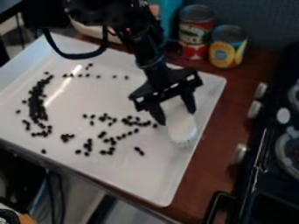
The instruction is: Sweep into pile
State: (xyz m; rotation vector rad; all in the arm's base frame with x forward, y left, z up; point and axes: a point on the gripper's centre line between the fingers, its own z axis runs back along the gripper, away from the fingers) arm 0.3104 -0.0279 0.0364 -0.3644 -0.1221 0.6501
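The black gripper [176, 114] is over the right part of the white tray [128, 179], its two fingers on either side of a white brush [182, 129] and shut on it. The brush hangs down, with its bristle end low over or on the tray; contact is hard to tell. Small black pieces lie in a dense, curved band [36, 103] at the tray's left. More pieces [111, 118] are scattered across the middle, left of the brush, and a loose row [98, 76] runs farther back.
Two cans, one red and green [196, 33] and one yellow and blue [227, 47], stand behind the tray's back right corner. A black stove [262, 144] with knobs is at the right, beyond a strip of brown tabletop [204, 153].
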